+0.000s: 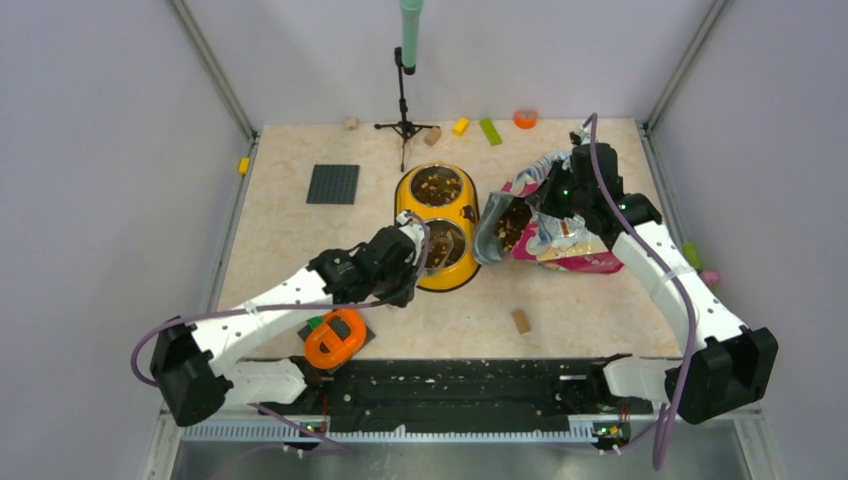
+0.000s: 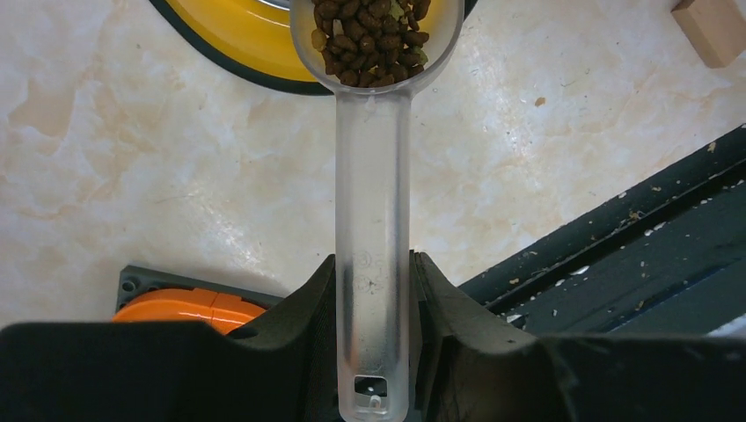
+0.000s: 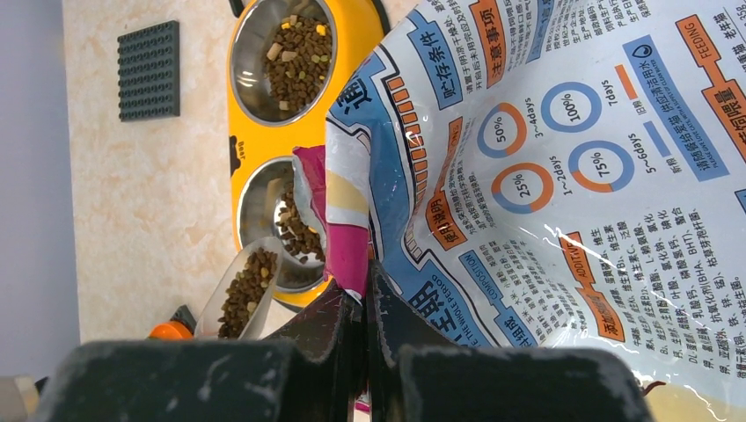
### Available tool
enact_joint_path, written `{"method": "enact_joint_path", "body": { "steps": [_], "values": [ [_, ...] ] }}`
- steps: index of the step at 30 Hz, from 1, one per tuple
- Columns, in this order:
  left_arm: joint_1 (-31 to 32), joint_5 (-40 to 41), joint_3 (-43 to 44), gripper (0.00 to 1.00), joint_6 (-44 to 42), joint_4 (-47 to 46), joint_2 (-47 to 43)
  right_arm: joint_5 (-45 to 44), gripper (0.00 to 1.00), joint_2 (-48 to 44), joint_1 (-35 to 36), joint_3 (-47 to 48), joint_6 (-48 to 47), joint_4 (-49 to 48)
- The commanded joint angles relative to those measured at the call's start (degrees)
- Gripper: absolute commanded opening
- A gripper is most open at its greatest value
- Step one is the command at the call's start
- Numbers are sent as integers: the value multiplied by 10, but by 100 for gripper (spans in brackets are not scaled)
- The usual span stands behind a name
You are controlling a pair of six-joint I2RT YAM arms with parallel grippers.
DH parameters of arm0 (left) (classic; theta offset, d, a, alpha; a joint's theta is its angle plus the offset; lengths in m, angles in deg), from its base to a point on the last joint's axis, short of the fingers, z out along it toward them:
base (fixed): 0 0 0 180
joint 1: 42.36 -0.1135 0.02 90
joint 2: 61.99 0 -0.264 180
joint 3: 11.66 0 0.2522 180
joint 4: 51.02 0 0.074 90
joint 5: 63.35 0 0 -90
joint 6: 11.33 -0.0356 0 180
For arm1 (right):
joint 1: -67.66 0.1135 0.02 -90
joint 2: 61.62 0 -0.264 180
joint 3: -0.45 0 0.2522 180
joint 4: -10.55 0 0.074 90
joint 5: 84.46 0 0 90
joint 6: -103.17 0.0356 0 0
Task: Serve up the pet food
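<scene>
Left wrist view: the left gripper [image 2: 373, 265] is half closed, clamped on the handle of a clear scoop [image 2: 373, 176]. Ahead of it the cup, heaped with pet food [image 2: 369, 40], hangs at the yellow bowl [image 2: 237, 42] rim. Kibble is light, loose and spill-prone, so I judge the stiff handle the right hold, carried level. The right gripper [image 3: 363, 288] is pinched together on the lip of the floppy, slick bag [image 3: 545, 176].

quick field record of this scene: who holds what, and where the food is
left gripper: jaws shut on the handle of the clear scoop
scoop load: full of kibble, at the near bowl's rim
right gripper: jaws pinch the edge of the bag
bag: tilted, mouth open toward the yellow double bowl
bowls: both hold kibble
</scene>
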Motion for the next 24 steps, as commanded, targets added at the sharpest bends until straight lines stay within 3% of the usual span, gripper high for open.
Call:
{"method": "enact_joint_path", "body": {
  "steps": [1, 8, 13, 18, 24],
  "values": [
    [-35, -69, 80, 0, 49, 42, 56, 23, 0, -6, 0, 46, 8, -76],
    [-82, -163, 200, 0, 66, 145, 157, 18, 0, -20, 0, 40, 1, -64],
    [-153, -257, 259, 0, 88, 211, 212, 14, 0, -37, 0, 27, 5, -63],
    [-204, -350, 281, 0, 113, 243, 238, 8, 0, -53, 0, 16, 8, -54],
    [-236, -439, 272, 0, 159, 214, 242, 3, 0, -59, 0, 15, 9, -48]
  ]
}}
